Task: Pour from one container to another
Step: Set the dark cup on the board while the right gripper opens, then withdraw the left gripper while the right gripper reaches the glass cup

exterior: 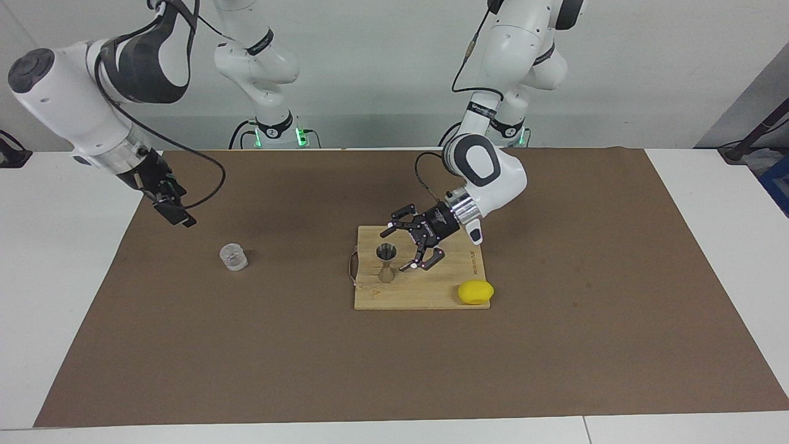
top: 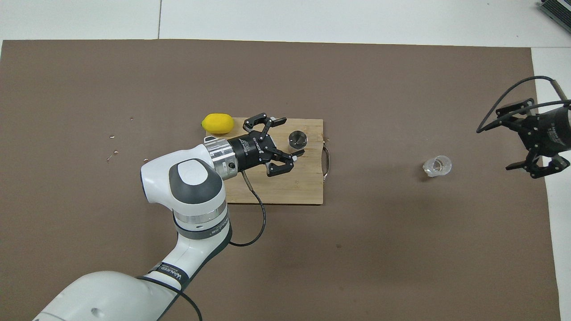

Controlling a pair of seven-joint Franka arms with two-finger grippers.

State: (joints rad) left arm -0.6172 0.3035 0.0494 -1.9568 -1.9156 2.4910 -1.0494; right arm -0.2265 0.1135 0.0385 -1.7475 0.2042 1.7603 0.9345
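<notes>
facing view: both arms over the table, steel jigger (exterior: 386, 263) upright on the cutting board (exterior: 425, 293) at frame centre, glass cup (exterior: 233, 257) alone at centre left.

the left gripper (exterior: 404, 248) hangs over the board just beside the jigger, fingers spread wide and not touching it. a lemon (exterior: 475, 291) sits at the board's lower right corner in this view. the right gripper (exterior: 169, 201), in the upper left of the frame, is in the air above the brown mat (exterior: 394, 370), well apart from the cup; in the overhead view it looks splayed apart and holding nothing, though this is hard to confirm from the facing view. the cup stands upright on the mat; whether it holds anything i cannot tell.
</notes>
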